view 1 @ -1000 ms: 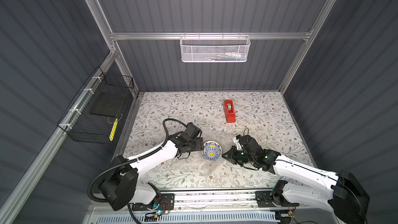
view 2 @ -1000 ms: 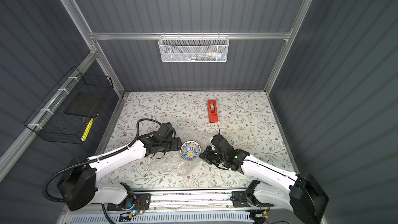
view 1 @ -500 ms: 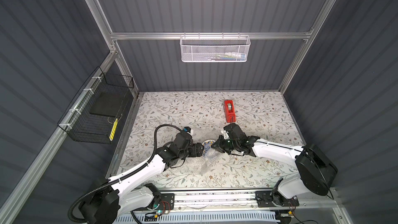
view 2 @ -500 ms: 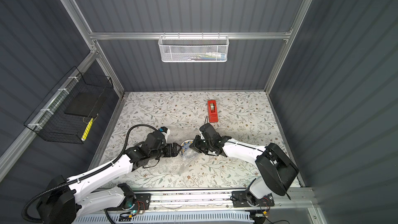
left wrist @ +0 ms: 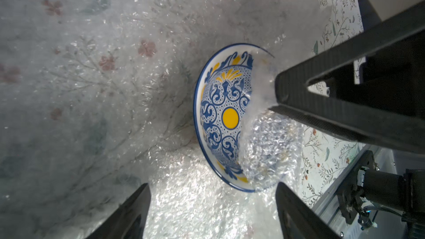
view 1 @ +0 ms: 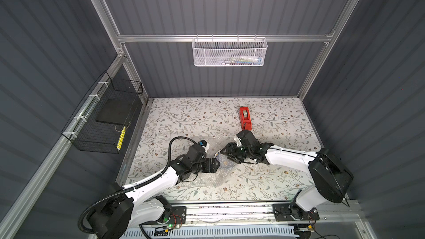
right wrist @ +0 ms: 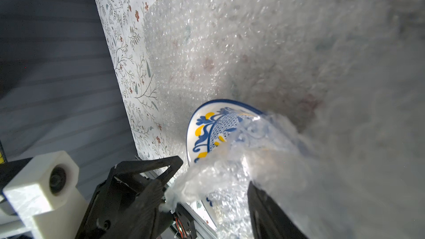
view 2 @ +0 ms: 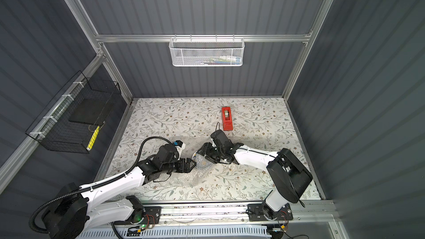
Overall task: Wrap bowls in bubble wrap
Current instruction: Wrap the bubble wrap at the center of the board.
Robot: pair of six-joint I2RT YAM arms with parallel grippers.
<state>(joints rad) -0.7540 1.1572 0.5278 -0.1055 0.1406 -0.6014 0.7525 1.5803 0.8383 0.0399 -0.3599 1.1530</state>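
Observation:
The bowl point(view 1: 218, 156) point(view 2: 198, 157), white with a blue pattern and a yellow centre point(left wrist: 220, 116), sits on the bubble wrap point(view 1: 207, 180) point(view 2: 184, 180) at the table's front middle. A flap of wrap point(left wrist: 264, 148) covers the half of the bowl nearest my right arm point(right wrist: 264, 134). My right gripper point(view 1: 227, 155) point(right wrist: 207, 190) hovers over that half, open, with the flap lying loosely between its fingers point(left wrist: 345, 111). My left gripper point(view 1: 218, 164) point(left wrist: 212, 203) is open just beside the bowl's uncovered side. Only the flat sheet lies between its fingers.
A red tape dispenser point(view 1: 245, 117) point(view 2: 227, 118) lies behind my right gripper. A white mesh basket point(view 1: 230, 52) hangs on the back wall, a black wire basket point(view 1: 103, 120) on the left wall. The arms' rail point(view 1: 230, 210) runs along the front edge.
My right gripper swung from the bowl's right side to above it, pulling a flap of wrap over half the bowl, then opened. My left gripper shifted slightly toward the front, staying open.

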